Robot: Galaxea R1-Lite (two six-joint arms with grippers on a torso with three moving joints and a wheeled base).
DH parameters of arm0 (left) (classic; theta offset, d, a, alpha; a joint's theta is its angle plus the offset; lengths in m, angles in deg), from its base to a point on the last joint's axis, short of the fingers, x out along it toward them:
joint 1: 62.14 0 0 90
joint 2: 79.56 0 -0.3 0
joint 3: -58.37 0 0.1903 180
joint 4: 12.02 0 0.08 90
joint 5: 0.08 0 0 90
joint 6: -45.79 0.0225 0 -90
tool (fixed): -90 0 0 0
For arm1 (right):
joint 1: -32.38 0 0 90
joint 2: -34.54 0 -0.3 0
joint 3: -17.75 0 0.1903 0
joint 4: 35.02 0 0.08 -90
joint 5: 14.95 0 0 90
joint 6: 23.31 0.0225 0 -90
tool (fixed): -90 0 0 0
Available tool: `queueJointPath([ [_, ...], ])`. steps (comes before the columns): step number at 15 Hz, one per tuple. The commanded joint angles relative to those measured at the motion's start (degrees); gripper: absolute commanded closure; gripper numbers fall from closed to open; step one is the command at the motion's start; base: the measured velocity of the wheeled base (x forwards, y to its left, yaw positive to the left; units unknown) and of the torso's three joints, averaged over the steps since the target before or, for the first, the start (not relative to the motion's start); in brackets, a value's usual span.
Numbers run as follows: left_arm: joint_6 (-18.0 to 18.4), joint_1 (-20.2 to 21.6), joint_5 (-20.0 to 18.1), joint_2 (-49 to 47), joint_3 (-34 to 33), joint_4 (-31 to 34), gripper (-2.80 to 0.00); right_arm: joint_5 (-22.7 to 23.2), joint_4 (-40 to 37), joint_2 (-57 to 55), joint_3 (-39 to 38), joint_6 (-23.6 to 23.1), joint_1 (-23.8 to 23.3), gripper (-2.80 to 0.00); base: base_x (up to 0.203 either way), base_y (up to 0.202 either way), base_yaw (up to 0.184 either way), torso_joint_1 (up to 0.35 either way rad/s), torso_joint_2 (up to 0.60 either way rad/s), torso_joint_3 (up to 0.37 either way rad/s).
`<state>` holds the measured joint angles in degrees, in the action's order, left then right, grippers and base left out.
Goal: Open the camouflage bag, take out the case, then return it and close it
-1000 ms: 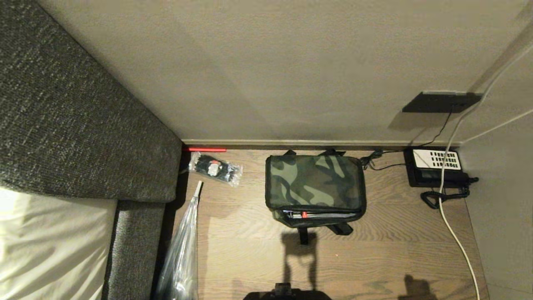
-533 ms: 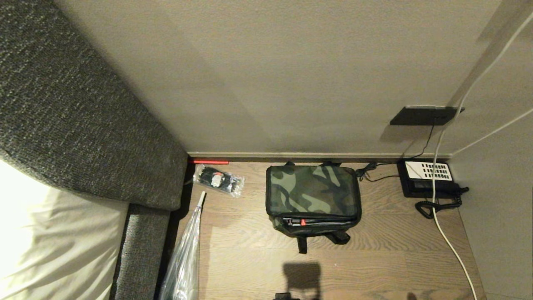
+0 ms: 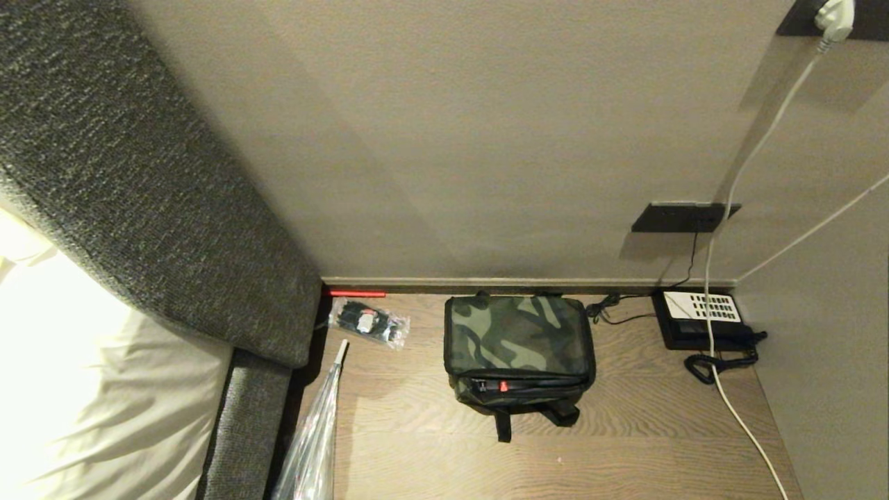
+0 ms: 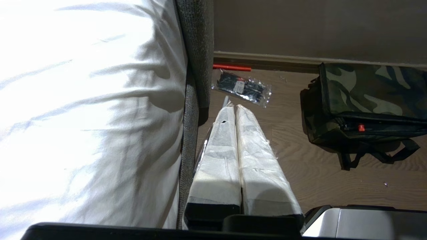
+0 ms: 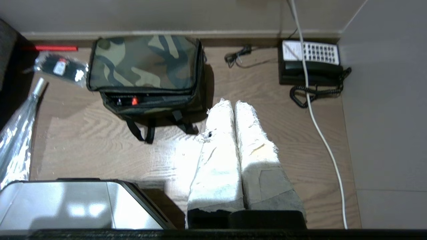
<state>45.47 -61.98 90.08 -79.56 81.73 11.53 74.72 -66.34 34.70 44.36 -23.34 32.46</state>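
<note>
Boxy green-brown-black camouflage bag (image 3: 519, 347), lid down, on wooden floor (image 3: 625, 430) against the wall, long axis along it; right gripper (image 5: 233, 103) nearer, left gripper (image 4: 235, 106) farther; both closed, empty.

The head view looks steeply down from well above at the wooden floor (image 3: 625, 451), facing the beige wall at 12 o'clock. Both wrist views sit lower and nearer, aimed the same way. All three share the boxy camouflage fabric bag (image 3: 517, 335) (image 4: 370, 86) (image 5: 143, 63); head and right wrist views share the black desk telephone (image 3: 698, 316) (image 5: 308, 65).
</note>
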Motion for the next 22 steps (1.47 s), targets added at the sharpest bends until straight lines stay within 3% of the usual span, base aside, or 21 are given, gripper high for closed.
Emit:
queueJointPath([
  [1,-0.02,0.02,0.02,0.00,0.00,-0.01,0.00,-0.02,-0.04,-0.07,0.01,0.02,0.01,0.00,0.000,0.000,0.000,0.004,0.00,0.204],
  [22,-0.20,0.02,0.02,0.00,0.00,-0.01,0.00,-0.02,-0.04,-0.07,0.01,0.02,0.01,0.00,0.000,0.000,0.000,0.002,0.00,0.202],
])
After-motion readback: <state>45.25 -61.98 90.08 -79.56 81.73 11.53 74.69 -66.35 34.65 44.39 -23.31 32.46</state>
